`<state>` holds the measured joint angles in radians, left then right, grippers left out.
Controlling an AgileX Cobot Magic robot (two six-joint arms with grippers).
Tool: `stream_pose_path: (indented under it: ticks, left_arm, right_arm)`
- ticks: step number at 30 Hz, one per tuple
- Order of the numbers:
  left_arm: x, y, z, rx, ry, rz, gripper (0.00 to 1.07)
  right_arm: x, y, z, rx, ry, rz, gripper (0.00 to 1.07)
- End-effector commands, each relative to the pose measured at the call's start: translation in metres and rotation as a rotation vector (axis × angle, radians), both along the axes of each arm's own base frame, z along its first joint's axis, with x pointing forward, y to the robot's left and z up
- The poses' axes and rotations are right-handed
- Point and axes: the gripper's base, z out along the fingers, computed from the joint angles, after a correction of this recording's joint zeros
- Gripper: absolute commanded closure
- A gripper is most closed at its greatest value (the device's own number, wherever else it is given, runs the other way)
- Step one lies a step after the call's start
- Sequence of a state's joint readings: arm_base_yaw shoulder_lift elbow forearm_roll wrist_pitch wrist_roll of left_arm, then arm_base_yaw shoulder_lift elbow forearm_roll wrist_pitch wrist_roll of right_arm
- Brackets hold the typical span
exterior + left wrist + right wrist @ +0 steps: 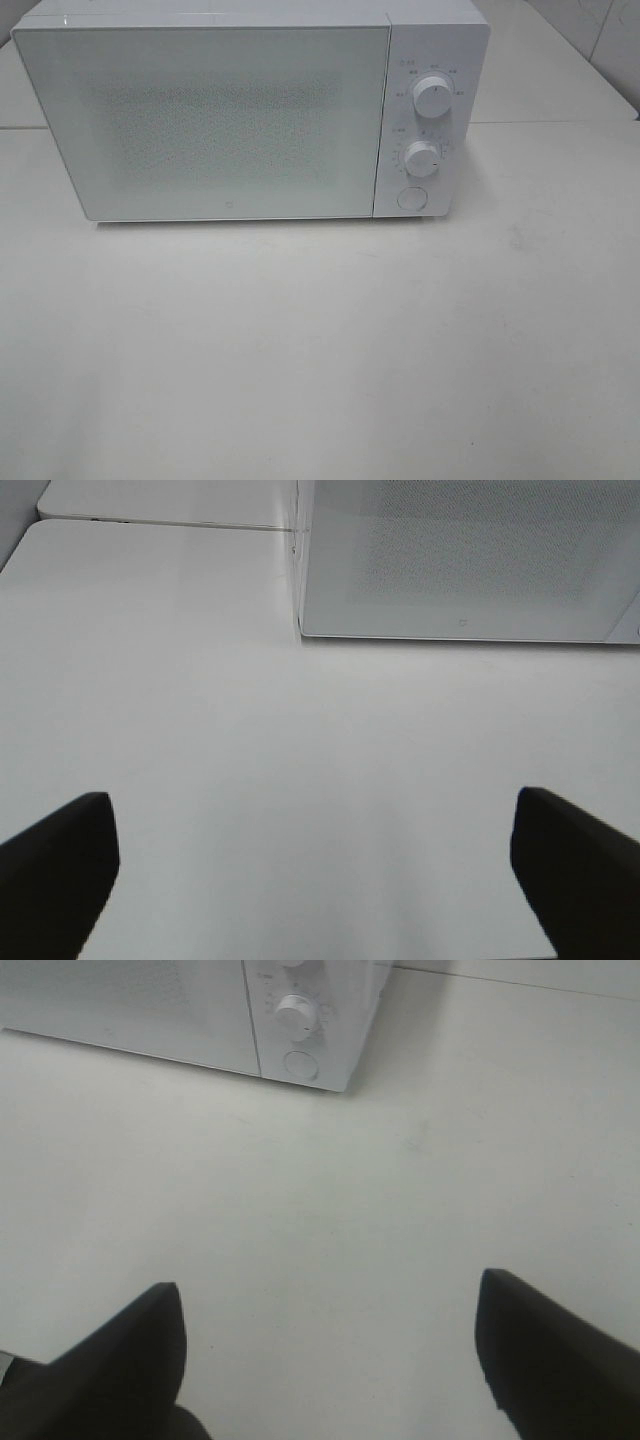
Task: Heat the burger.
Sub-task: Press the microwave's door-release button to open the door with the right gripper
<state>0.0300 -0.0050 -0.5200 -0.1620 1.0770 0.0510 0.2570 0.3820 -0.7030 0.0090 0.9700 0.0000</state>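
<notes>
Writing: fine markings ring both knobs on the microwave (436, 40), and a tiny mark sits at the lower edge of its door (200, 120); all are too small to read.

The burger appears in no view. The door is closed, and its speckled, frosted panel hides whatever is inside.

The microwave is a white box with squared edges. Its control strip lies to the right of the door in the high view and carries an upper knob (432, 96), a lower knob (423, 158) and a round flat button (411, 197) beneath them. It stands at the back of a smooth, matte white table (320, 350).

The left gripper (312, 825) has its dark, blunt fingers spread wide over bare tabletop, nothing between them, well short of the microwave's front. The right gripper (327, 1305) is likewise spread and empty, facing the control end.
</notes>
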Motion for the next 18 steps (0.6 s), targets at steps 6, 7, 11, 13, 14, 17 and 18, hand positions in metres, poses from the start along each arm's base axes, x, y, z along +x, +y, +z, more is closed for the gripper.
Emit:
stream_pose_path:
  ticks: [6,7,11,13,14,17,18]
  left_arm:
    - [-0.002,0.0,0.0,-0.001,-0.021,0.002,0.07]
    - [-0.002,0.0,0.0,-0.001,-0.021,0.002,0.07]
    - [-0.002,0.0,0.0,-0.001,-0.021,0.002,0.07]
    - [-0.002,0.0,0.0,-0.001,-0.021,0.002,0.07]
    - [-0.002,0.0,0.0,-0.001,-0.021,0.002,0.07]
    - [-0.002,0.0,0.0,-0.001,-0.021,0.002,0.07]
    - [-0.002,0.0,0.0,-0.002,-0.021,0.002,0.07]
  right_arm:
    - [-0.04,-0.011,-0.015,0.013,-0.112,-0.087,0.31]
    - [-0.046,-0.012,-0.02,0.018,-0.138,-0.096,0.31]
    - [-0.053,-0.013,-0.032,0.019,-0.162,-0.112,0.31]
    - [-0.055,-0.013,-0.048,0.019,-0.163,-0.12,0.32]
    - [-0.055,-0.013,-0.048,0.019,-0.163,-0.12,0.32]
    - [-0.054,-0.013,-0.054,0.034,-0.18,-0.128,0.32]
    - [-0.054,-0.013,-0.054,0.033,-0.18,-0.128,0.32]
